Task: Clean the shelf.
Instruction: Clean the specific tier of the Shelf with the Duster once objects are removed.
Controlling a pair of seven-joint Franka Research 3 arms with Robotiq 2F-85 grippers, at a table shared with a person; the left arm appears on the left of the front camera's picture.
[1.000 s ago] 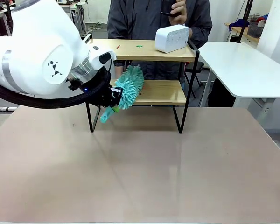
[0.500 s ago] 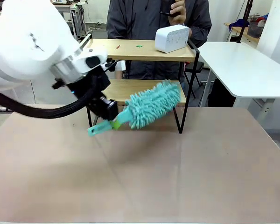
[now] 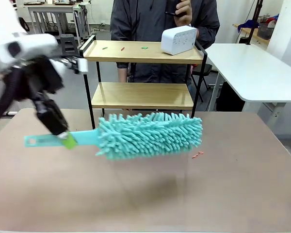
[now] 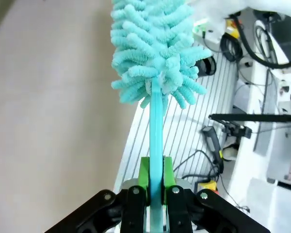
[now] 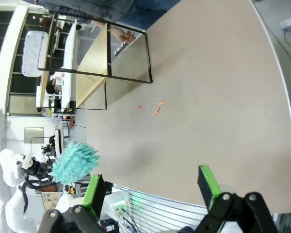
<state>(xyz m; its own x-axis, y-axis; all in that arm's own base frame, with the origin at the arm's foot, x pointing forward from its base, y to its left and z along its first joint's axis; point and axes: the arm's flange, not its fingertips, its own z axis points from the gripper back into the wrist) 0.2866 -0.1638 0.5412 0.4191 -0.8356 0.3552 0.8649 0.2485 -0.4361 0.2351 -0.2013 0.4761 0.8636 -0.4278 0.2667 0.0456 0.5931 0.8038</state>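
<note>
Left end effector [image 4: 155, 172] clamped on duster [image 3: 150, 135]; shelf [image 3: 143, 95]: blk frame, 2 wood boards.

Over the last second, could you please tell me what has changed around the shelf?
The left gripper, shut on the teal duster, swung it out from the lower board of the shelf and back toward the robot; it now hangs level above the table. Small red scraps now lie on the table. The shelf and white box stayed put.

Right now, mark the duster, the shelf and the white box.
duster [image 3: 150, 133], front view, fluffy teal head.
shelf [image 3: 140, 95], front view, bare lower board.
white box [image 3: 178, 40], front view, front face.
</note>
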